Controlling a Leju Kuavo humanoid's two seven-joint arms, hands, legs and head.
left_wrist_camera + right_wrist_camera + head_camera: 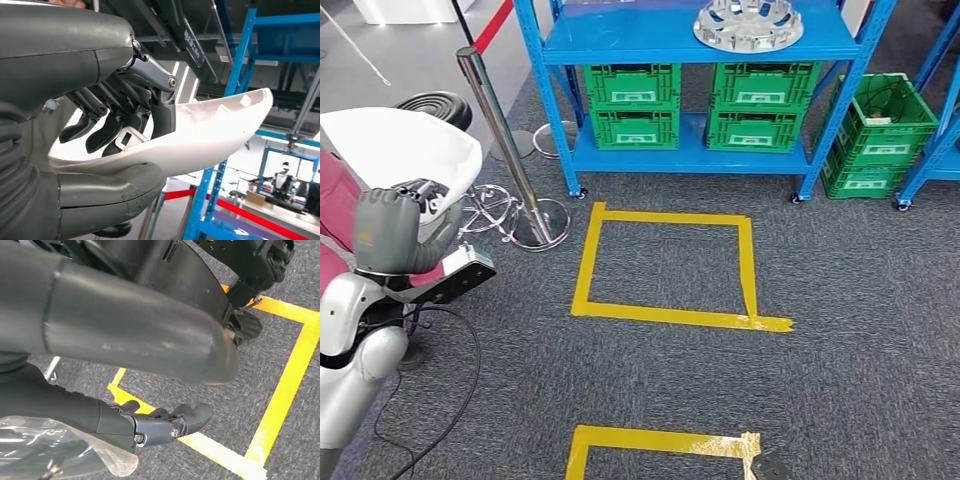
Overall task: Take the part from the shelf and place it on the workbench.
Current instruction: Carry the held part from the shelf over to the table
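A white curved shell part (403, 145) sits at the left edge of the head view, held up by my left hand (388, 232). In the left wrist view the dark fingers (113, 125) press into the hollow of the white part (211, 130) and the thick thumb lies under it. My right hand (143, 345) hangs over the grey carpet, its fingers (166, 422) stretched out and apart from the thumb, holding nothing.
A blue shelf (697, 45) stands ahead with a silver round part (748, 22) on top and green crates (633, 100) below. Another green crate (882, 135) sits on the floor at right. A chrome barrier post (501, 130) and black stool (433, 105) are at left. Yellow tape squares (667, 315) mark the carpet.
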